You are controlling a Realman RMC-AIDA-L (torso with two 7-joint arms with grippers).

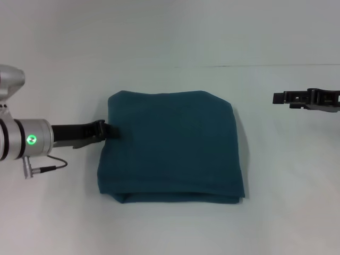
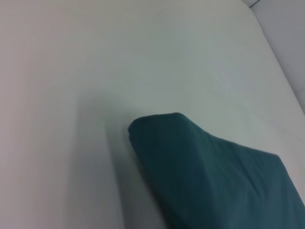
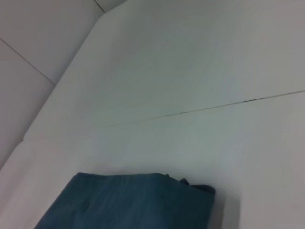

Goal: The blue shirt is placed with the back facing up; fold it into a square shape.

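The blue shirt [image 1: 170, 146] lies in the middle of the white table, folded into a thick, roughly square bundle with its plain side up and layered edges along the front. My left gripper [image 1: 110, 131] reaches in from the left, and its tip touches the bundle's left edge near the back corner. The left wrist view shows one corner of the shirt [image 2: 214, 176] and none of that arm's fingers. My right gripper [image 1: 277, 98] hangs at the right, well apart from the cloth. In the right wrist view the shirt [image 3: 128, 202] lies low on the table.
The white table [image 1: 170, 228] has a thin seam line [image 1: 255, 66] running across behind the shirt. The table's edge [image 3: 62, 81] shows in the right wrist view, and the left wrist view shows an edge [image 2: 279, 52] too.
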